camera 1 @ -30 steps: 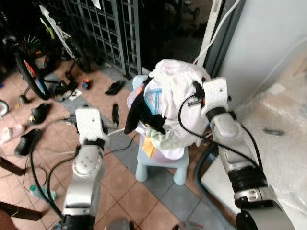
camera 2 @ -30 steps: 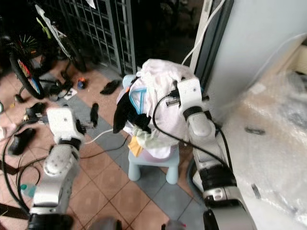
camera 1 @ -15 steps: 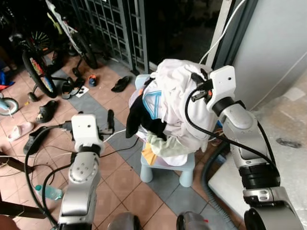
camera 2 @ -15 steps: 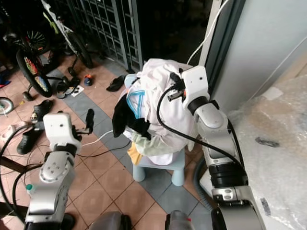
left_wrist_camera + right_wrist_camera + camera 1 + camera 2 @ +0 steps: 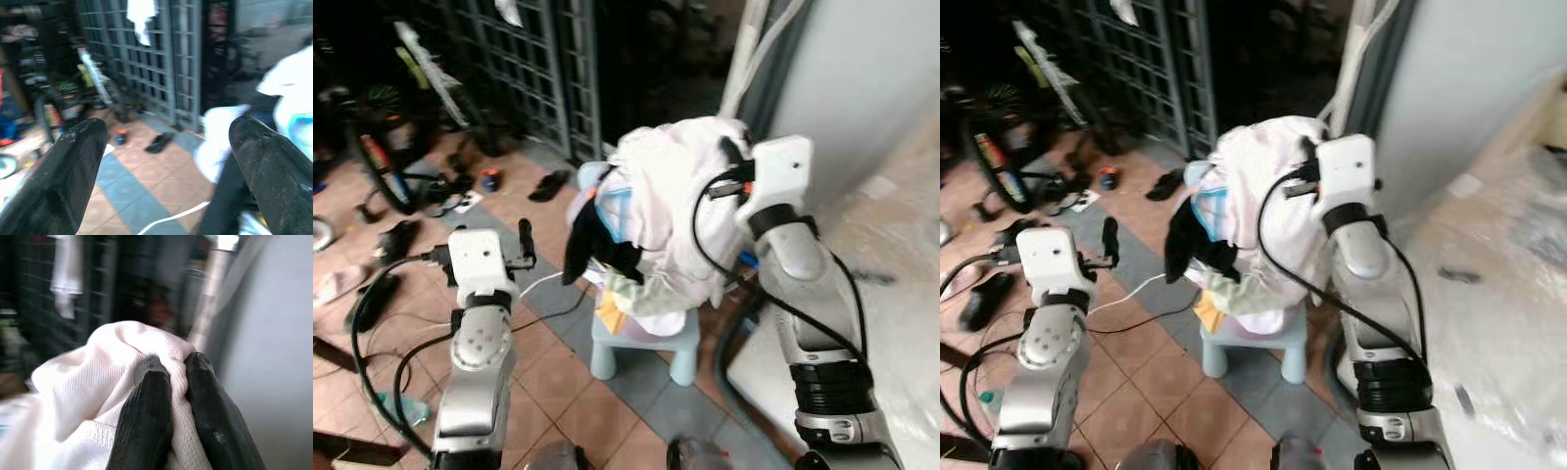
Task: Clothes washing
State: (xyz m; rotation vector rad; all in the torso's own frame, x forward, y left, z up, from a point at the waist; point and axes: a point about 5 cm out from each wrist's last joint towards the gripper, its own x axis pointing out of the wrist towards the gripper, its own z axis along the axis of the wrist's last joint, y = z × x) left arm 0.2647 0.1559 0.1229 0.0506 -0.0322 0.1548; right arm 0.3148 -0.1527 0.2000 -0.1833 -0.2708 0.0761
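A heap of clothes point(image 5: 656, 215) sits on a small pale blue stool point(image 5: 641, 338): a white garment on top, a black piece hanging down the left side, a pale green piece lower down. My right gripper point(image 5: 171, 369) is at the top of the heap, shut on the white garment point(image 5: 98, 396), whose fabric bunches around the black fingers point(image 5: 146, 411). My left gripper point(image 5: 166, 147) is raised to the left of the stool, open with nothing between its fingers point(image 5: 73, 166).
A dark metal grille gate point(image 5: 538, 69) stands behind the stool. Bicycles point(image 5: 382, 137) and scattered shoes point(image 5: 548, 181) lie on the tiled floor at left. A grey wall point(image 5: 862, 88) rises at right, with a plastic-covered surface point(image 5: 1518, 255) below. Cables point(image 5: 548, 284) trail across the floor.
The camera has shifted and blurred. My right gripper keeps its hold on the white garment at the top of the heap. My left arm stays raised beside the stool.
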